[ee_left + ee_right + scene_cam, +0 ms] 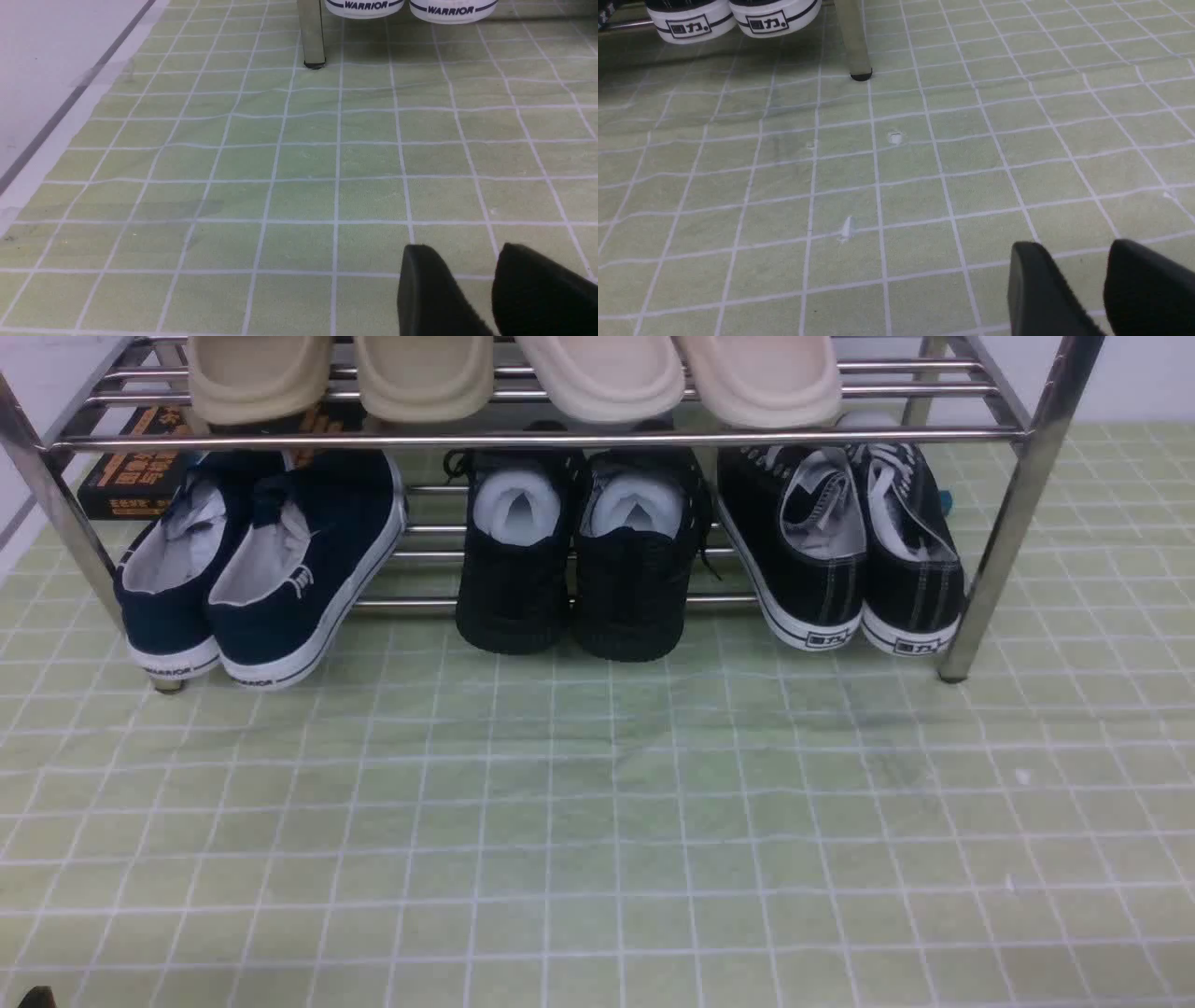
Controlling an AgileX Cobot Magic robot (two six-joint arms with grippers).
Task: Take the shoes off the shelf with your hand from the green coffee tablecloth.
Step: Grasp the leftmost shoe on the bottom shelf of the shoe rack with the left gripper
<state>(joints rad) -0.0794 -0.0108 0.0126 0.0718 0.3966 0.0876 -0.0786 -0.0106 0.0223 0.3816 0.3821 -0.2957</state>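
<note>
Counting along the lower tier of the shelf [560, 439], you find three pairs, with four beige slippers [513, 373] on the tier above. At the left end stand the shoes [280, 579], navy with white soles printed WARRIOR, heels toward you. Next comes an all-black pair [579, 569], then a white-stitched pair [840, 560]. Over the green coffee tablecloth [597, 821] your left hand [476, 289] and right hand [1087, 298] both have jaws parted, gripping nothing.

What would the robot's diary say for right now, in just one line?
stage: nothing grabbed yet | navy shoes: on shelf, bottom row, left end | left gripper: open, empty, over cloth | right gripper: open, empty
</note>
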